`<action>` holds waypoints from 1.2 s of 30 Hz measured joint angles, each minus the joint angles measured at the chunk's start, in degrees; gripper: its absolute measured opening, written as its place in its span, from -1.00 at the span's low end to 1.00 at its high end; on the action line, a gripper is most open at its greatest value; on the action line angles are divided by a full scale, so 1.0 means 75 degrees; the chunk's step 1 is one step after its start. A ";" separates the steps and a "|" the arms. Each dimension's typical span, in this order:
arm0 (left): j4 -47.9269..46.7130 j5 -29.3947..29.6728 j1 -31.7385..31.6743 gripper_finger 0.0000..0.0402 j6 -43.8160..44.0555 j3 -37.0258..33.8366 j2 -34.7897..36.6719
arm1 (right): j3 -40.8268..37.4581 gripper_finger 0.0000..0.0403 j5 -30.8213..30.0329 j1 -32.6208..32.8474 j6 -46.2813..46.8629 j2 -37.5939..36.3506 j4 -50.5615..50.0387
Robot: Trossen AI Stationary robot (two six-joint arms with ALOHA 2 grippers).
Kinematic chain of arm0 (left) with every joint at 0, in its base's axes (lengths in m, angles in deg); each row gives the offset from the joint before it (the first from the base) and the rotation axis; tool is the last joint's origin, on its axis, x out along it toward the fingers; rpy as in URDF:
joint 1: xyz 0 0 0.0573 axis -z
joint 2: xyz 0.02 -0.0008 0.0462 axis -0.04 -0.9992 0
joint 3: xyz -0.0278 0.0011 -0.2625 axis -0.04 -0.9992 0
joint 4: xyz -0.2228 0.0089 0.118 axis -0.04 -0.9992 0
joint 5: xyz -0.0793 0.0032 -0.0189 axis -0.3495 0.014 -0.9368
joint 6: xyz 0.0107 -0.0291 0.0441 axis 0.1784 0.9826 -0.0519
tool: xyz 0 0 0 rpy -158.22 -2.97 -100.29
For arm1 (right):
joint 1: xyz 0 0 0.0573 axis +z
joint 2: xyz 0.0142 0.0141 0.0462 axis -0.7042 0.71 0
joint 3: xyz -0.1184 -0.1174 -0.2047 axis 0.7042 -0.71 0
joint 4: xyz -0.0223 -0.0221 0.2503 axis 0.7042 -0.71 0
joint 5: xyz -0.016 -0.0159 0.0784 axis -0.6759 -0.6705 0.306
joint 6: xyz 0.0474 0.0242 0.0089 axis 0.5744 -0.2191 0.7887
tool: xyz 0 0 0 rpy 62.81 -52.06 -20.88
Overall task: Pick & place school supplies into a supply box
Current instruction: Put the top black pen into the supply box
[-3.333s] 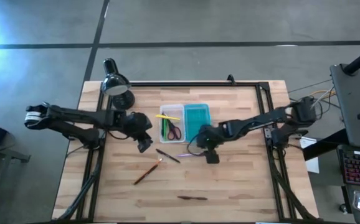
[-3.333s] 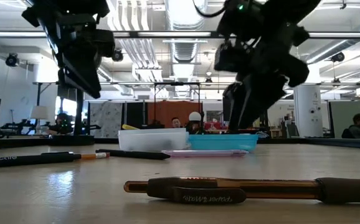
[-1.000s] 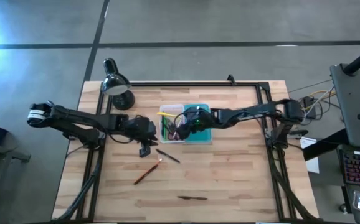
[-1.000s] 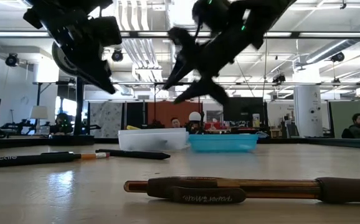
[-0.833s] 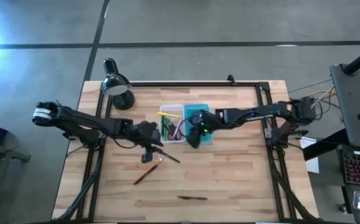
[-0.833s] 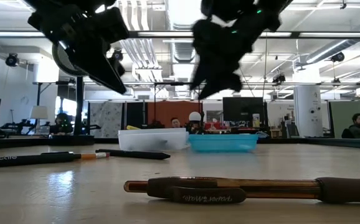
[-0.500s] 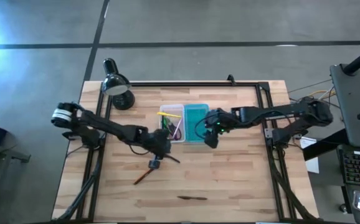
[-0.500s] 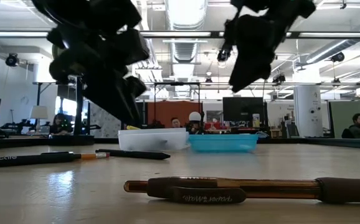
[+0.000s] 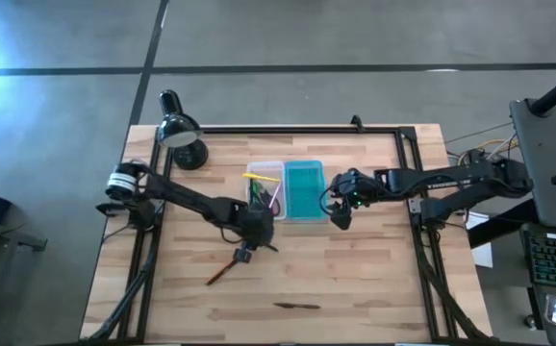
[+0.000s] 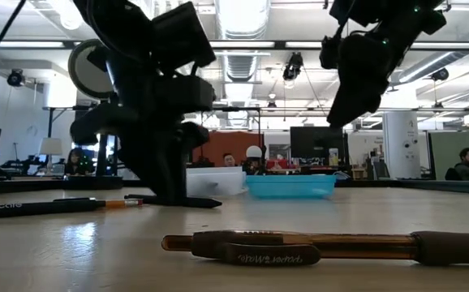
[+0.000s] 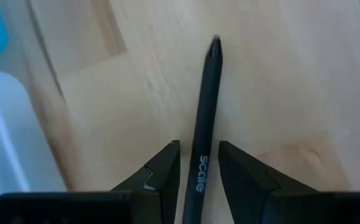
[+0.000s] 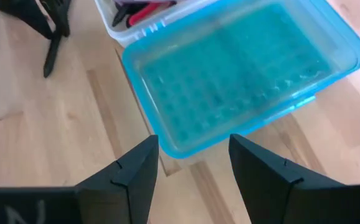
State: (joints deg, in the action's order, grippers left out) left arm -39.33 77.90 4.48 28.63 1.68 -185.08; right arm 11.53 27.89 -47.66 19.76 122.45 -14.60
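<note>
Left wrist view, slim matte black pen, woodgrain table

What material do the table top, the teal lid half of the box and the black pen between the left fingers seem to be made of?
The table top looks like pale wood in joined strips with visible grain, matte. The teal lid seems translucent plastic, glossy, with a moulded ribbed pattern. The black pen looks like matte dark plastic with white printed lettering, though that is less certain. The left gripper straddles it, open.
</note>
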 joint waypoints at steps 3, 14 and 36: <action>-0.0108 -0.0047 -0.0010 -0.53 0.0008 0.0028 -0.0129 | -0.0016 -0.07 -0.0002 0.0000 -0.0006 0.0022 0.0032; -0.0698 0.0149 -0.0110 -0.93 0.0361 0.0377 -0.0138 | -0.0016 -0.07 -0.0463 0.0065 0.0036 -0.0500 0.0044; -0.2297 0.1482 -0.2332 -0.95 0.9599 0.2082 0.0579 | -0.0480 -0.07 -0.1801 0.0067 0.0643 -0.1549 -0.0130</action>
State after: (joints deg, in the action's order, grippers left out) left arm -56.55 89.01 -13.01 100.62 17.29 -180.73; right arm 7.92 14.38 -47.16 24.58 110.83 -15.57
